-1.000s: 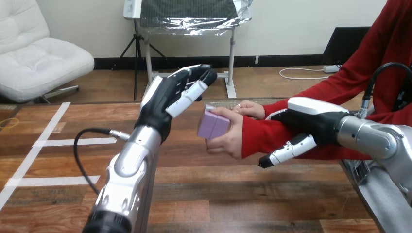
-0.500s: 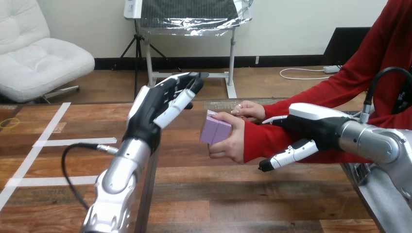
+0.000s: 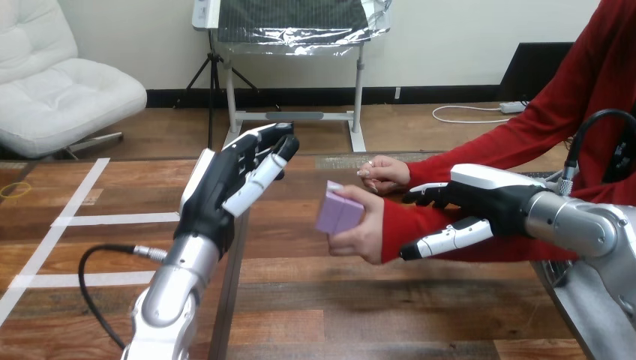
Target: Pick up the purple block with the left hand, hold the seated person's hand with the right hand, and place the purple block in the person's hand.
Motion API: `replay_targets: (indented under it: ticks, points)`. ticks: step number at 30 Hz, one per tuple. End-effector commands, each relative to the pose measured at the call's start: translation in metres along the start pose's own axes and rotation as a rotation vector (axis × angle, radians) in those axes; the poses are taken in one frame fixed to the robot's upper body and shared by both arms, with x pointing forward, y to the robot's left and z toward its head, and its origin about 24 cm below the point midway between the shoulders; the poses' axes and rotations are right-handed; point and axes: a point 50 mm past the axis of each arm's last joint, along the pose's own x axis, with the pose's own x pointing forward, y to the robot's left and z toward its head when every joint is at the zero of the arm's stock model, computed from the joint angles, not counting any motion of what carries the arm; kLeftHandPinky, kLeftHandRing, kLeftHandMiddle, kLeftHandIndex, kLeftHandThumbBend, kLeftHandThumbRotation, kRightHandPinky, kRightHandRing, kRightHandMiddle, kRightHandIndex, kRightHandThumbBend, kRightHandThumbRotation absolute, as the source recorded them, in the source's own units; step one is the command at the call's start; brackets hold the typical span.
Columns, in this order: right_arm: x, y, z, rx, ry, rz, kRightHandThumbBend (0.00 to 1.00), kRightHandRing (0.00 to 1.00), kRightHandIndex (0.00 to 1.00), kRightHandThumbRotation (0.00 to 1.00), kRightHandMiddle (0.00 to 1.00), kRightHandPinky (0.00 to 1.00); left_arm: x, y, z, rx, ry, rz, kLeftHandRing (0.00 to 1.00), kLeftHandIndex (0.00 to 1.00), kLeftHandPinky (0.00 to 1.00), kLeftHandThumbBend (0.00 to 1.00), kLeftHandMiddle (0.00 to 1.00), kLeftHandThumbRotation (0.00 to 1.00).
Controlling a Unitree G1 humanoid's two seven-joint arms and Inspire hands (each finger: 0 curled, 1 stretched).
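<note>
"Fingers on the left hand, how were they?"

"Straight and apart, holding nothing. The purple block was to their right, held in the person's hand. It did not touch mine."

"And your right hand?"

"Its fingers were open over the person's forearm, with the thumb in front of it. I judged the block was given. My left hand only had to back away."

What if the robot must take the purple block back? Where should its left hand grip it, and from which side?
Grip the block by its bare left end, coming from the view's left, where the left hand is. The person's hand covers its right side, thumb over the top and fingers beneath, so likely only the left faces are free.
</note>
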Motion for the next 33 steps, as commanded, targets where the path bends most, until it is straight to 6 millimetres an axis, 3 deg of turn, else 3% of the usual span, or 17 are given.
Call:
replay_targets:
  ticks: [1, 9, 18, 33]
  points:
    - [-0.01, -0.024, 0.003, -0.015, -0.024, -0.181, 1.0, 0.88, 0.91, 0.88, 0.9, 0.73, -0.001, 0.005, 0.023, 0.009, -0.11, 0.008, 0.81, 0.77, 0.74, 0.62, 0.83, 0.64]
    - [-0.01, -0.019, 0.003, 0.066, -0.035, -0.34, 1.0, 0.84, 0.9, 0.98, 0.88, 0.7, -0.014, 0.005, 0.024, -0.002, -0.149, 0.02, 0.77, 0.73, 0.67, 0.54, 0.79, 0.6]
    - [-0.014, -0.011, 0.006, 0.267, -0.129, -0.494, 0.97, 0.85, 0.92, 1.0, 0.9, 0.7, -0.031, 0.007, 0.022, -0.023, -0.184, 0.043, 0.73, 0.69, 0.61, 0.44, 0.76, 0.55]
    - [-0.03, 0.01, 0.028, 0.543, -0.349, -0.7, 0.89, 0.88, 0.93, 1.0, 0.91, 0.76, -0.051, 0.011, 0.018, -0.02, -0.178, 0.07, 0.7, 0.66, 0.57, 0.41, 0.72, 0.51]
